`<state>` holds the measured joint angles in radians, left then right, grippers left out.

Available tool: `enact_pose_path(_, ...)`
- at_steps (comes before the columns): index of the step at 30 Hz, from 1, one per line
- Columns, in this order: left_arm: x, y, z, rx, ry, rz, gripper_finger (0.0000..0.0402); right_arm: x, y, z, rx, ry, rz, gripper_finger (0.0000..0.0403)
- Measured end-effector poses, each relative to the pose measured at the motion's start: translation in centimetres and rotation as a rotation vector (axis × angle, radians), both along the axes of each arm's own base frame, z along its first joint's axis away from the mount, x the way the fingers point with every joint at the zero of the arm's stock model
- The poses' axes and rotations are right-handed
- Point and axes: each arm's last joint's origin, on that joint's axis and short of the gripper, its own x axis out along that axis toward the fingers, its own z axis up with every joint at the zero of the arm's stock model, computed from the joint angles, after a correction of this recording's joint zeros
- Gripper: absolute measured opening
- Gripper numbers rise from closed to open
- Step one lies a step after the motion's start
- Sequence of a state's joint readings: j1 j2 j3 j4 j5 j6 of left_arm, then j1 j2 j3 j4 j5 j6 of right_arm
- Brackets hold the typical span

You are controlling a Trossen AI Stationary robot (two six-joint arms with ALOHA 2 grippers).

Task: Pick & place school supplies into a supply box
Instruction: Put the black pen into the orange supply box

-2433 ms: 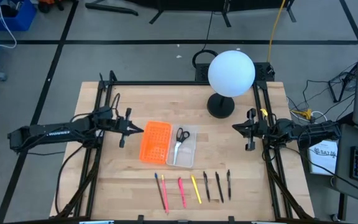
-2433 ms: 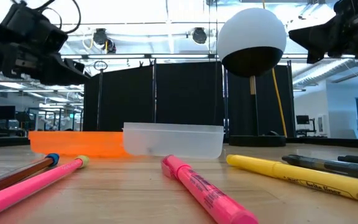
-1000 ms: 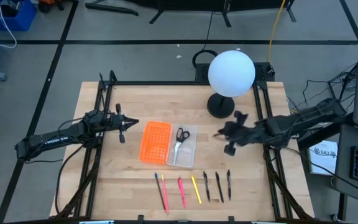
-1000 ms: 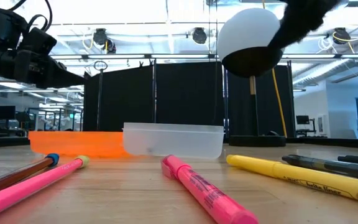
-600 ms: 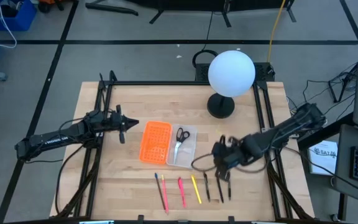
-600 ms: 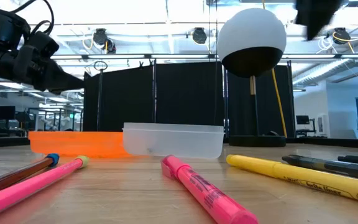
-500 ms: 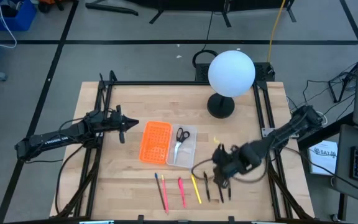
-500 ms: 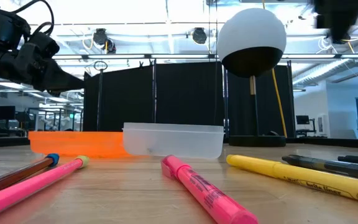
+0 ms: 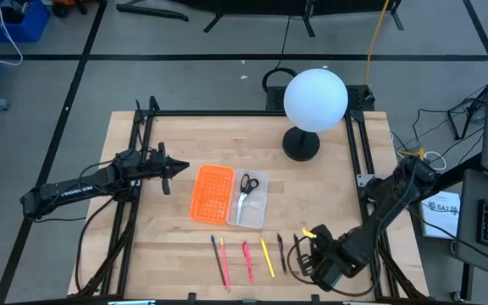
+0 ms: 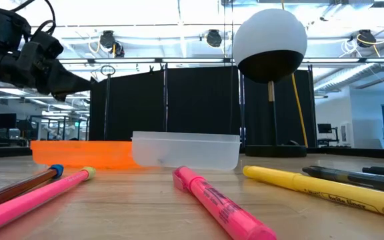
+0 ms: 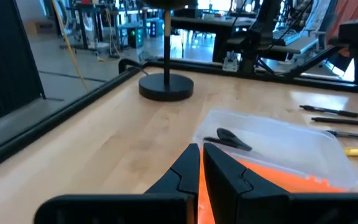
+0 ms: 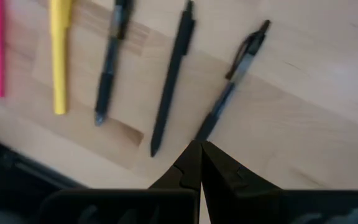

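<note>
1. The task looks barely begun: only the scissors [image 9: 246, 185] lie inside the supply box [image 9: 257, 212], while all seven pens and pencils are on the table [image 9: 329, 169], outside it.
2. The supply box sits mid-table, a shallow clear tray touching the right edge of the orange panel [image 9: 211, 192]. From the low camera its frosted wall [image 10: 185, 151] rises a little above the orange edge beside it.
3. The scissors rest along nearly the whole length of the box, black handles toward the far side, silver blades pointing to the near side.
4. The seven writing things lie in a row along the near edge of the table, each roughly parallel and apart from its neighbours. From left to right: a dark pencil [image 9: 213, 246], a pink pencil [image 9: 224, 263], a pink marker [image 9: 247, 258], a yellow marker [image 9: 267, 257], then the dark pens.
5. The right tool [image 9: 315, 258] hangs low over the near right of the table, above the dark pens. Its wrist camera shows three dark pens [image 12: 171, 79] lying just beyond its tips, untouched. Its fingers [image 12: 188, 163] are clenched tip to tip, holding nothing.
6. The left tool [image 9: 173, 172] waits at the left of the table, just beside the orange panel, also clenched and empty, as its wrist camera shows [image 11: 199, 168].
7. Judging from this, seven picks remain, and the right arm seems poised to start with a dark pen, though it would have to spread its fingers first.
</note>
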<state>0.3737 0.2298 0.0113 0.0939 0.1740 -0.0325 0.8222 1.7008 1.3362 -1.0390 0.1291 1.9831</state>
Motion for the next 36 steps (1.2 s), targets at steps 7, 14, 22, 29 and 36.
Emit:
enact_pose_path(7, 0.0, 0.0, 0.3, 0.012, -0.026, 0.000, 0.0031, 0.0, 0.1, -3.0, 0.112, -0.025, -0.034, 0.0047)
enact_pose_path(14, 0.0, 0.0, 0.2, 0.010, -0.020, 0.000, 0.0031, -0.3, -1.0, -5.9, 0.133, -0.031, -0.118, 0.0149)
enact_pose_path(22, 0.0, 0.0, 0.0, -0.002, 0.004, 0.000, 0.0031, -1.2, -2.0, -7.5, 0.103, 0.005, -0.181, 0.0191)
enact_pose_path(29, 0.0, 0.0, -0.1, -0.029, 0.010, 0.004, 0.0031, -1.8, -2.5, -9.0, 0.154, 0.026, -0.178, 0.0180)
enact_pose_path(36, 0.0, 0.0, -0.2, -0.035, 0.009, 0.004, 0.0031, -3.2, -3.5, -10.8, 0.166, 0.128, -0.136, 0.0163)
